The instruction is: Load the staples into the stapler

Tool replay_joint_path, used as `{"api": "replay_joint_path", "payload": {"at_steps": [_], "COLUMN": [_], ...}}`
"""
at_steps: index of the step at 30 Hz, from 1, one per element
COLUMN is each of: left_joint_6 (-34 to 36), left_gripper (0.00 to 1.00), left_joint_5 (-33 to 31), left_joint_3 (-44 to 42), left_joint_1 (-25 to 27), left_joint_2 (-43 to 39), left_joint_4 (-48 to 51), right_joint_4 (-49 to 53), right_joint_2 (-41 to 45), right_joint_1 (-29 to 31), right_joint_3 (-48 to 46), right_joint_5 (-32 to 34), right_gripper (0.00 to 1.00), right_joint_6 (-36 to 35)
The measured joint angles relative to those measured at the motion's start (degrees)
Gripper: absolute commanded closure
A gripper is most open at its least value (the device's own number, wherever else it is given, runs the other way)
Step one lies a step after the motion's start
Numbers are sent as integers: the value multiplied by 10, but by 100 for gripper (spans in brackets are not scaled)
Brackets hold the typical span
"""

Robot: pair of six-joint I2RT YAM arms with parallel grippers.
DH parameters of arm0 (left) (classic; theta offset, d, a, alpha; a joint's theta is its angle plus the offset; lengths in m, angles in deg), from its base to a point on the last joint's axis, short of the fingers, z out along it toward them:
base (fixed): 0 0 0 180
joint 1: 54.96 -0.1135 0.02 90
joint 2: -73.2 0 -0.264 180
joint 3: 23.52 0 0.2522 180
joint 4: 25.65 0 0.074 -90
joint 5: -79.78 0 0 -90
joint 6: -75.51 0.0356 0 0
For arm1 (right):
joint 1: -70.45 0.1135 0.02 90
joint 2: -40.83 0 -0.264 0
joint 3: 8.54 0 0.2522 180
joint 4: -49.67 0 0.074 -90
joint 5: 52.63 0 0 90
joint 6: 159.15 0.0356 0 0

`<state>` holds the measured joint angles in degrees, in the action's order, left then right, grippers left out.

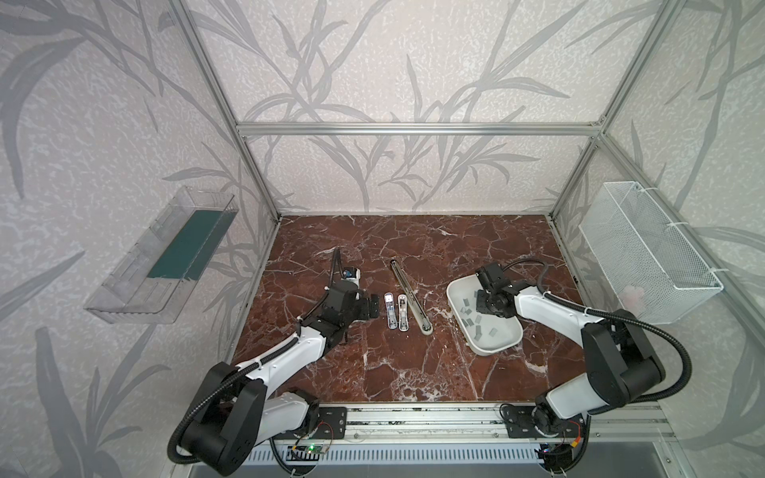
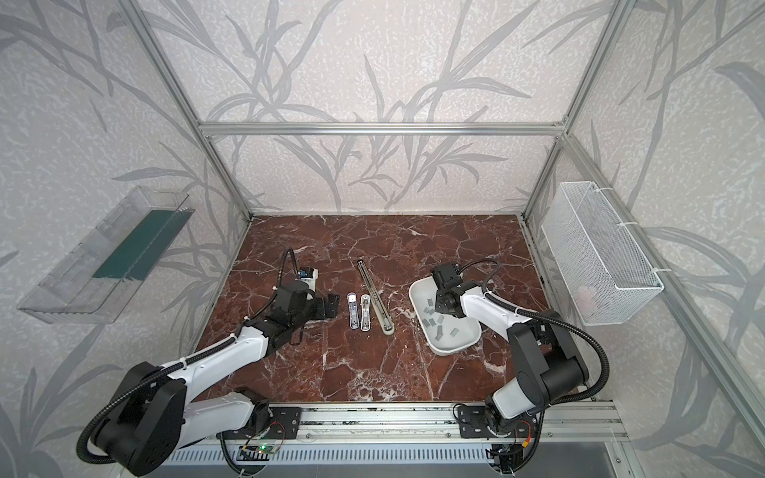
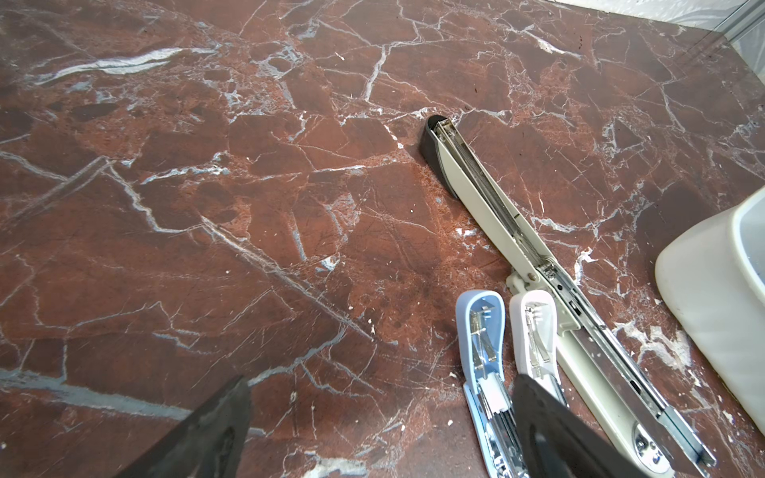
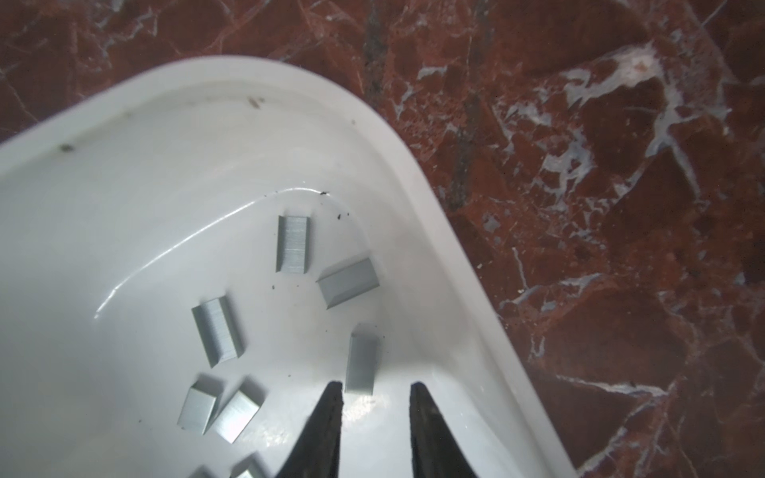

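Note:
Several grey staples point(image 4: 217, 331) lie loose in a white tray point(image 4: 414, 165), which stands right of centre in both top views point(image 1: 496, 351). My right gripper point(image 4: 376, 384) is down inside the tray, open by a narrow gap with nothing between the fingers. One strip of staples point(image 4: 362, 364) lies just past the fingertips, nearer one of them. A small blue stapler point(image 1: 389, 311), a small white stapler point(image 1: 402, 312) and a long stapler point(image 1: 412, 297) lie opened flat at centre. My left gripper point(image 3: 381, 378) hovers wide open and empty, just left of the blue stapler point(image 3: 480, 351).
A white wire basket point(image 1: 658, 256) hangs on the right wall and a clear plastic bin point(image 1: 165, 256) on the left wall. Aluminium frame posts point(image 1: 256, 182) border the marble table top point(image 1: 372, 372). The tray's outer wall point(image 3: 703, 298) stands close beside the long stapler point(image 3: 496, 207).

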<state>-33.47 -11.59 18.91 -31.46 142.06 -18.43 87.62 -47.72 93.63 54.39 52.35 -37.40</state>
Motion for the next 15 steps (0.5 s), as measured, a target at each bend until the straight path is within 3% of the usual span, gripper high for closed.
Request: {"api": "replay_joint_path", "payload": {"at_steps": [15], "left_joint_6": [0], "left_gripper": [2], "left_joint_5": [0], "left_joint_3": [0], "left_joint_1": [0], "left_joint_2": [0], "left_joint_4": [0], "right_joint_4": [-10], "right_joint_2": [-74], "right_joint_1": [-19], "right_joint_3": [36], "right_joint_5": [-38], "right_gripper": [71], "right_joint_6": [3]}}
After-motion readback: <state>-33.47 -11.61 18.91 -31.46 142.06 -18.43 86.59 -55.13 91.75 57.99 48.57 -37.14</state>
